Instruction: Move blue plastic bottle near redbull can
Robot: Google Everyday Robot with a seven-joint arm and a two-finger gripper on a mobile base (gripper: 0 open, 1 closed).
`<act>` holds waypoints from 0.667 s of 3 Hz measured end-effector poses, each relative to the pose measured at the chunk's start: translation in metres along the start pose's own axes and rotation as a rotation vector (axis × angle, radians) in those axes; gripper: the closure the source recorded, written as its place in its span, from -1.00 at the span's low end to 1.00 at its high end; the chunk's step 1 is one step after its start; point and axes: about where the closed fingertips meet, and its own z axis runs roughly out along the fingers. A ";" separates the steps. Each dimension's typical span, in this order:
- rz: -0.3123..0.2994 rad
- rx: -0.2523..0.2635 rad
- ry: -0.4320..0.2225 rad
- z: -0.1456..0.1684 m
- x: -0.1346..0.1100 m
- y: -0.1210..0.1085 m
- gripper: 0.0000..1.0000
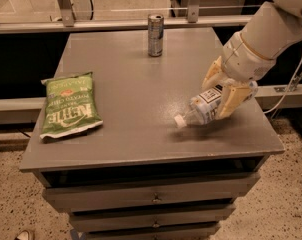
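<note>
Bottle [203, 109] is clamped in the gripper [220, 91], jaws closed on its labelled body, over the table's [141, 79] right-front area. It is tilted with the cap low and to the left; can't tell if the cap touches the top. Can [155, 28] stands upright at the far edge, well apart. Step looks like the grasp: close the jaws on the bottle and hold still, not yet travelling to the can. Chip bag [71, 105] lies flat on the left, off the path. Grey top with drawers [151, 199] under it, speckled floor, railing behind.
</note>
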 end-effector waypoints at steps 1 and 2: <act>0.000 0.000 0.000 0.000 0.000 0.000 1.00; 0.000 0.035 -0.019 0.001 -0.002 -0.007 1.00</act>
